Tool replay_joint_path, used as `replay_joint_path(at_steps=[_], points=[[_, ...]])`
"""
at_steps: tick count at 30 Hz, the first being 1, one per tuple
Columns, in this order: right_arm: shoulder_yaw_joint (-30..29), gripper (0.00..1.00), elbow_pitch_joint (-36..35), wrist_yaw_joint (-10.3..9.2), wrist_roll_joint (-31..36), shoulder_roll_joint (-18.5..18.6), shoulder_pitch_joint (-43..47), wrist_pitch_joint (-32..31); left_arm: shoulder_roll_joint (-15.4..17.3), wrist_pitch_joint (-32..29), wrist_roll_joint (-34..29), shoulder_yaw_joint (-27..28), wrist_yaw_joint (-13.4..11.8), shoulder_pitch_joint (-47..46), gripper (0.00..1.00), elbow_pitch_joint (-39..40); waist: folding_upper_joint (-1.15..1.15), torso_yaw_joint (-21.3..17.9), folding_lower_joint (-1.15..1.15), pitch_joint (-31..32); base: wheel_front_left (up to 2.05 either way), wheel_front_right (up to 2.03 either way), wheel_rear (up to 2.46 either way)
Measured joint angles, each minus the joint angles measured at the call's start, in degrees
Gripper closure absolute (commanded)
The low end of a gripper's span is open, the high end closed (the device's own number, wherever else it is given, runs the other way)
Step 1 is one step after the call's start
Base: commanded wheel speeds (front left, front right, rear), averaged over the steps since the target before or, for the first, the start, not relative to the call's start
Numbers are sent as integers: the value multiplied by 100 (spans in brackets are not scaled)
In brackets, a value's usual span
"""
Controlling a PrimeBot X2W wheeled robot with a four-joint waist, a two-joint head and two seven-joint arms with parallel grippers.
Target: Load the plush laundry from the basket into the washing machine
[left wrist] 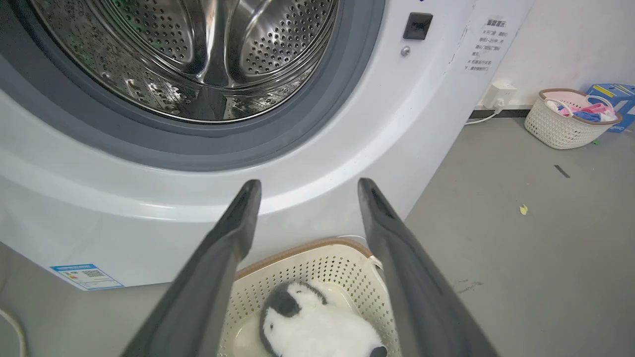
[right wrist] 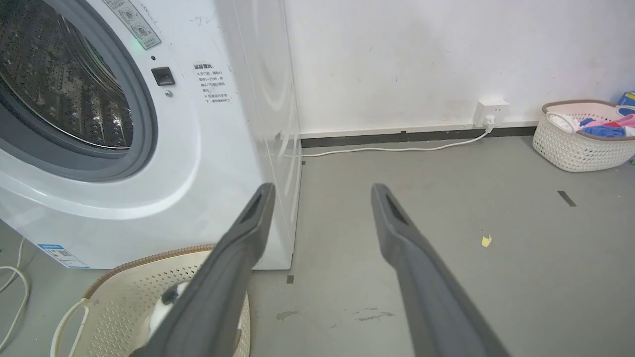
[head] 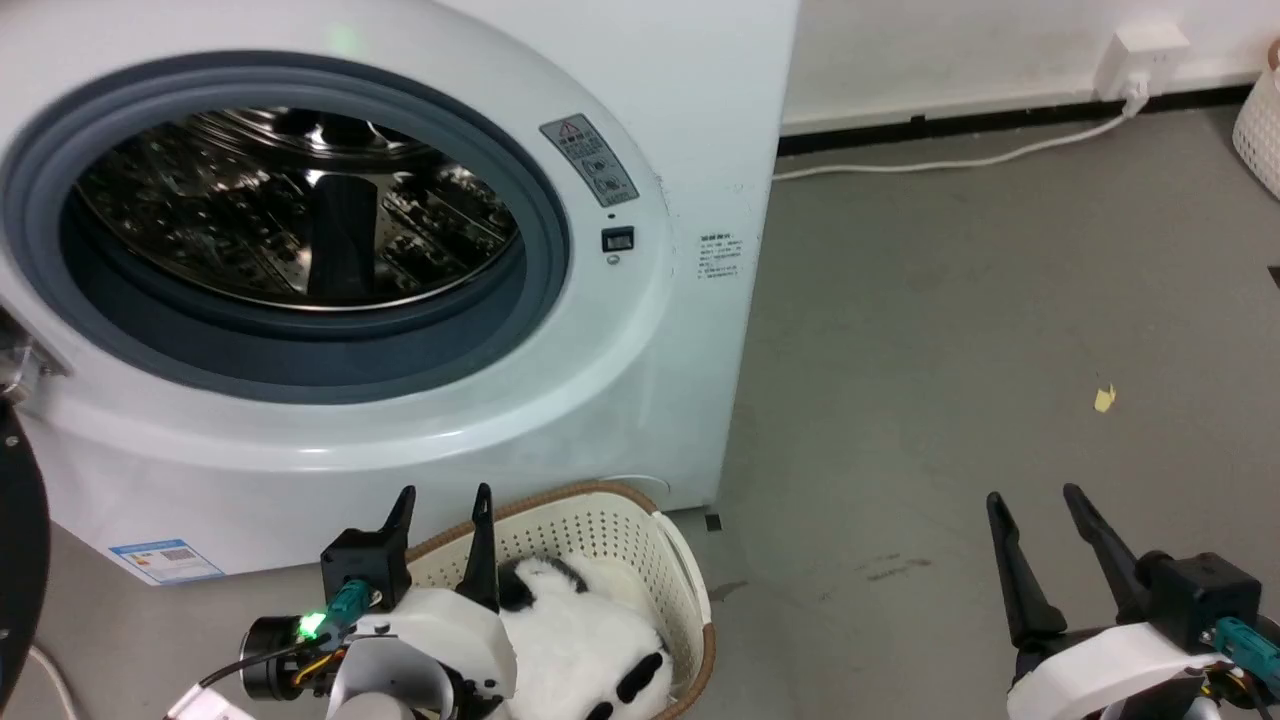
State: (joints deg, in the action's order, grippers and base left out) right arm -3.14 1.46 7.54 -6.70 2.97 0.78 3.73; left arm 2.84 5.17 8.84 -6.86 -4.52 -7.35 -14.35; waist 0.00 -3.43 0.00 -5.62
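The plush laundry [head: 585, 640] is lying in the basket [head: 640, 540], which is sitting on the floor [head: 950, 350] just in front of the washing machine [head: 640, 330], below its open port. The left gripper [head: 444, 492] is hovering over the near part of the basket with its fingers [left wrist: 233, 233] spread wide and holding nothing. In the left wrist view they are framing the toy's black-patched end but pointing more at the washer's front than down into the basket. The right gripper [head: 1032, 495] is idling well apart over bare floor, also spread and empty. The step in hand looks like the reach for the pickup. To do it well, the wrist should be tipping downward so the fingers are straddling the thick middle of the toy rather than a tuft of fur, which would likely slip out on the lift. Going in along the basket's centre is the safer line, since the perforated wall and brown rim are sitting close on either side and could catch a fingertip. Once gripped, the toy will need lifting clear of the rim and then over the grey gasket [head: 545, 250] before being released well inside the steel drum [head: 300, 200].
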Motion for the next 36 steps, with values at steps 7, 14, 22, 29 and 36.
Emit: replay_joint_path(at_steps=[7, 14, 22, 29, 36], points=[[-59, 0, -36, 0, -133, 0, -17, 45, -1, 75, 197, -154, -37, -298, 0, -534, 0, -105, 0, -289, 0, 0, 0], [-179, 0, -100, 0, -249, 0, -132, 79, -2, 99, 391, -370, -93, -665, 0, -1095, 0, -183, 0, -641, 0, 0, 0], [-336, 0, -203, 0, -405, 0, -230, 147, -8, 32, 559, -717, -282, -1129, 0, -1736, 0, -256, 0, -1114, 0, 0, 0], [-443, 0, -290, 0, -539, 0, -289, 212, -9, -194, 845, -960, -503, -1551, 0, -2320, 0, -323, 0, -1569, 0, 0, 0], [-593, 0, -432, 0, -732, 0, -397, 290, -10, -564, 1161, -1321, -719, -2061, 0, -2993, 0, -406, 0, -2165, 0, 0, 0]])
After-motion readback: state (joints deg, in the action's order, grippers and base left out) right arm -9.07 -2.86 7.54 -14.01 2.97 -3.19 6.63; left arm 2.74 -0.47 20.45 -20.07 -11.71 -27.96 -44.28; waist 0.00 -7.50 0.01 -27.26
